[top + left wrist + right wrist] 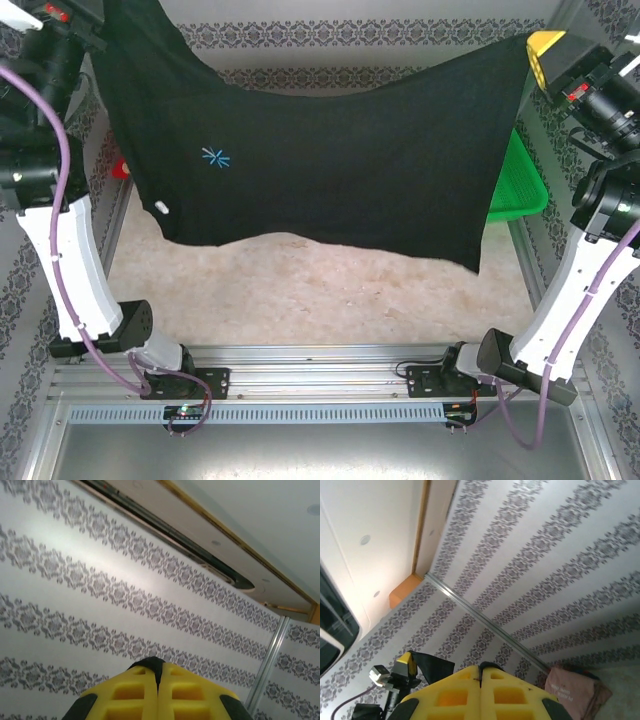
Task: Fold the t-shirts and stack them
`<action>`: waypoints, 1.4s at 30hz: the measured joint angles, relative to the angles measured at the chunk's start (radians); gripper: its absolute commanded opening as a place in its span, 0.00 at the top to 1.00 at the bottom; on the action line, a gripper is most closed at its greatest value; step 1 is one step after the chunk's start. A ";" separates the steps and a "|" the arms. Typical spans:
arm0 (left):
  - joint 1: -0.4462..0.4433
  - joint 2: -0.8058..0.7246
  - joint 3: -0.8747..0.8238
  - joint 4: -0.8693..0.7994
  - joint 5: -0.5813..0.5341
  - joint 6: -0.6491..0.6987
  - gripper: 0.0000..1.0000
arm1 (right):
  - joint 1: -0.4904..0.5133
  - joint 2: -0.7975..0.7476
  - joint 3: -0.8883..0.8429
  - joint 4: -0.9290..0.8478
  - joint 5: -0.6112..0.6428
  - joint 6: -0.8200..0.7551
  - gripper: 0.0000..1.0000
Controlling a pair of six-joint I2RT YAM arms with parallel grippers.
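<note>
The black t-shirt point(330, 170) hangs spread wide in the air above the table, its lower hem sagging over the beige mat. My right gripper point(545, 45) is shut on its upper right corner; black cloth pokes out between the yellow fingertips point(481, 667). My left gripper point(158, 666) is shut on the upper left corner, with a tuft of black cloth at the tips. From the right wrist, the left gripper point(410, 661) appears far off with the black cloth point(434, 668) trailing from it. The pink t-shirt point(572, 692) lies by the wall. A bit of red point(120, 168) peeks out beside the black shirt's left edge.
The green mesh basket point(520, 180) stands at the right side, partly behind the shirt. A beige mat point(300, 290) covers the table under the hanging hem. Patterned walls point(100, 580) and metal frame posts point(267, 665) close in the workspace.
</note>
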 measured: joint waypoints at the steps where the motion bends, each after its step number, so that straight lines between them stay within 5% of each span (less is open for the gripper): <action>1: 0.000 0.027 0.010 0.002 0.013 -0.010 1.00 | 0.002 0.000 -0.029 0.000 0.001 -0.003 1.00; 11: 0.033 0.352 0.190 0.060 0.068 -0.219 1.00 | 0.133 0.234 -0.003 -0.042 0.079 -0.089 1.00; 17: 0.071 0.533 0.299 0.249 0.028 -0.457 1.00 | 0.201 0.603 0.481 -0.104 0.121 -0.102 1.00; 22: 0.087 0.579 0.302 0.320 -0.022 -0.563 1.00 | 0.181 0.864 0.866 0.000 0.162 0.055 1.00; 32: 0.192 0.551 0.308 0.524 -0.006 -0.640 1.00 | 0.080 0.802 0.694 0.202 0.159 0.158 1.00; 37: 0.224 0.503 0.286 0.586 0.089 -0.660 1.00 | 0.051 0.716 0.648 0.086 0.112 0.013 1.00; 39: 0.229 0.443 0.186 0.628 0.152 -0.660 1.00 | 0.042 0.637 0.563 -0.024 0.109 -0.107 1.00; 42: 0.234 0.212 -0.267 0.734 0.222 -0.644 1.00 | 0.039 0.440 0.237 -0.128 0.122 -0.300 1.00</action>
